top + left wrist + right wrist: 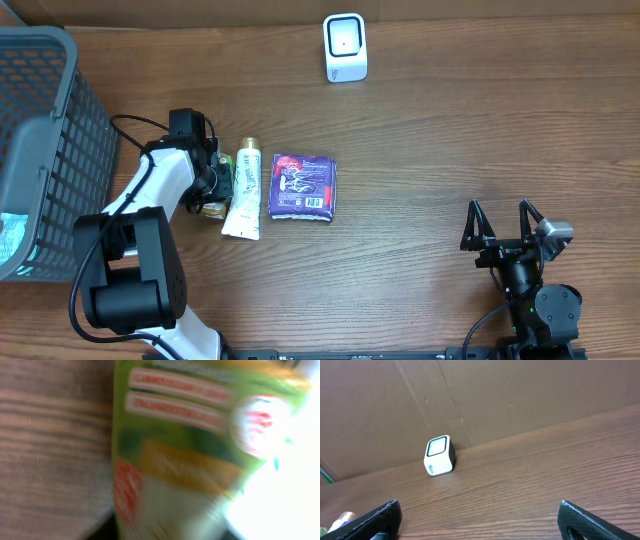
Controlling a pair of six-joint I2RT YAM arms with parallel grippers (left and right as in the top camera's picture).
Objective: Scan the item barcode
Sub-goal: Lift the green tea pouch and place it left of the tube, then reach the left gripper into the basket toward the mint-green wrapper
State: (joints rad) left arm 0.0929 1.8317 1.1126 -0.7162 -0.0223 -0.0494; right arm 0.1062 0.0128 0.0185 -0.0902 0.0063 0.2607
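Observation:
Three items lie left of the table's middle. One is a white tube with a gold cap point(243, 195). To its right lies a purple packet point(304, 187), and to its left a green package point(226, 178). My left gripper point(216, 185) is down on the green package. That package's blurred red and yellow label point(190, 450) fills the left wrist view and hides the fingers, so I cannot tell how the jaws stand. The white scanner point(345, 47) stands at the back edge, also seen as the scanner point(439, 455) against the cardboard wall. My right gripper point(505, 222) rests open and empty at the front right.
A grey mesh basket point(40, 130) stands at the far left, beside the left arm. A brown cardboard wall point(520, 400) runs behind the scanner. Bare wood table point(450, 140) stretches between the items and the right arm.

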